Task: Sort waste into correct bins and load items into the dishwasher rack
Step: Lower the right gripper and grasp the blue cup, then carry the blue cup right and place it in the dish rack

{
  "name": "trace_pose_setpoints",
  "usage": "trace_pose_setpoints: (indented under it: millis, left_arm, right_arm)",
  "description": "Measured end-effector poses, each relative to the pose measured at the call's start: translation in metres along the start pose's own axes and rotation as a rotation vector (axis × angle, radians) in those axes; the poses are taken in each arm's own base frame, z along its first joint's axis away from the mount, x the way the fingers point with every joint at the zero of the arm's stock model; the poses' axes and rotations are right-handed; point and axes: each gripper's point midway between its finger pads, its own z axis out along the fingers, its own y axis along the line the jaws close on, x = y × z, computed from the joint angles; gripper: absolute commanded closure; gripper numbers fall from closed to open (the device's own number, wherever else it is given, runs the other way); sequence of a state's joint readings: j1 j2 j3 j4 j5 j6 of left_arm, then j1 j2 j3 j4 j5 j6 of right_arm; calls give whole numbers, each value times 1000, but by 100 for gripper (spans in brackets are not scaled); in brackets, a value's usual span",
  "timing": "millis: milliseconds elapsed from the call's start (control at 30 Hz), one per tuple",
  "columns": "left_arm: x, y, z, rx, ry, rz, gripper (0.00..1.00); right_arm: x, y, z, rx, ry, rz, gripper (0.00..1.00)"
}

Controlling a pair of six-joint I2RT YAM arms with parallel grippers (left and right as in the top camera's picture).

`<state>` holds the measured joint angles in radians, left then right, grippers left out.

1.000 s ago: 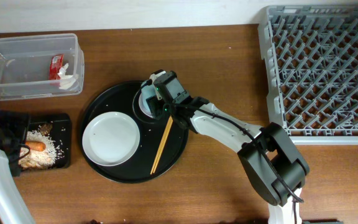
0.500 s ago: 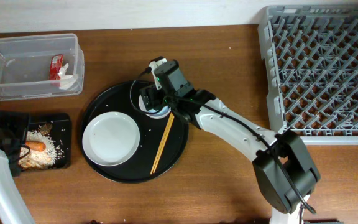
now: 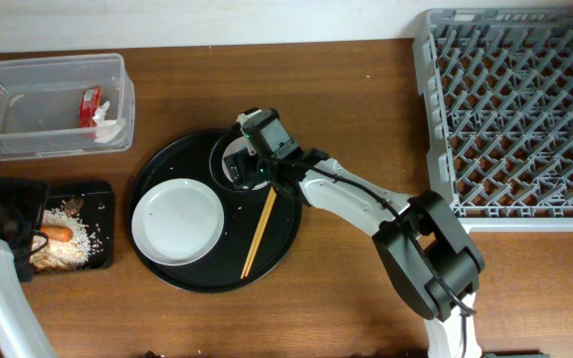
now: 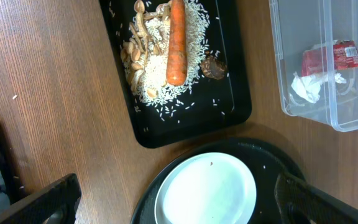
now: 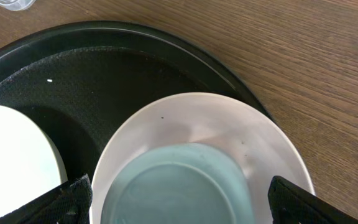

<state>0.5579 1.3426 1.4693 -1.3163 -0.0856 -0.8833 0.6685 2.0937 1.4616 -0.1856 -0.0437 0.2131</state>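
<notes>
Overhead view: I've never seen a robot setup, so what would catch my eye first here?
The big grey pegged rack dominates the top right. Mid-table, the right arm's end effector hangs open over a pale-blue cup sitting in a small white dish on a round black tray, beside a white plate. At far left, an orange carrot lies on rice in a small black tray.

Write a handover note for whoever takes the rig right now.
Left gripper: jaws open, empty, near the shallow black tray.
Right gripper: jaws open, straddling the pale-blue cup, which sits in the small white dish on the round black tray.
Done: rice, carrot, brown lump in the black tray; red sachet, tissue in the clear tub.
Left: cup, dish, white plate into the dishwasher rack, which holds nothing yet.
</notes>
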Motion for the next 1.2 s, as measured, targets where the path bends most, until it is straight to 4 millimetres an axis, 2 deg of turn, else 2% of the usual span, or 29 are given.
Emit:
trace_pose_setpoints:
  millis: [100,267,533,667,733,833,867,933,967,1000,1067,1133,1200]
  left_arm:
    - [0,0,0,0,0,0,1]
    - [0,0,0,0,0,0,1]
    - [0,0,0,0,0,0,1]
    - [0,0,0,0,0,0,1]
    - [0,0,0,0,0,0,1]
    - [0,0,0,0,0,0,1]
    - [0,0,0,0,-1,0,1]
    - [0,0,0,0,1,0,1]
    - [0,0,0,0,0,0,1]
    - [0,0,0,0,0,0,0]
    - [0,0,0,0,0,0,1]
    - [0,0,0,0,0,0,1]
    - [0,0,0,0,0,0,1]
  right_arm:
    - [-1,3,1,-6,-5,-5,24]
    - [-1,3,1,-6,-5,-1,36]
    - [-6,0,-8,1,-7,0,40]
    - [-26,-11,-39,10,-38,22,40]
    - [-47,-25,-67,24,-87,45,40]
    - [-83,-68,-130,83,-193,107,40]
    - [-88,-83,-149,106,-213,128,40]
    - [-94,-130,-193,191,-251,197,41]
    - [-93,-161,-215,251,-268,240,41]
    - [-89,-179,-228,285,-272,266,41]
    - [-69,-251,-269,430,-274,366,41]
    - [-41,-313,-302,551,-264,462,41]
    - [-16,-357,-332,640,-263,533,41]
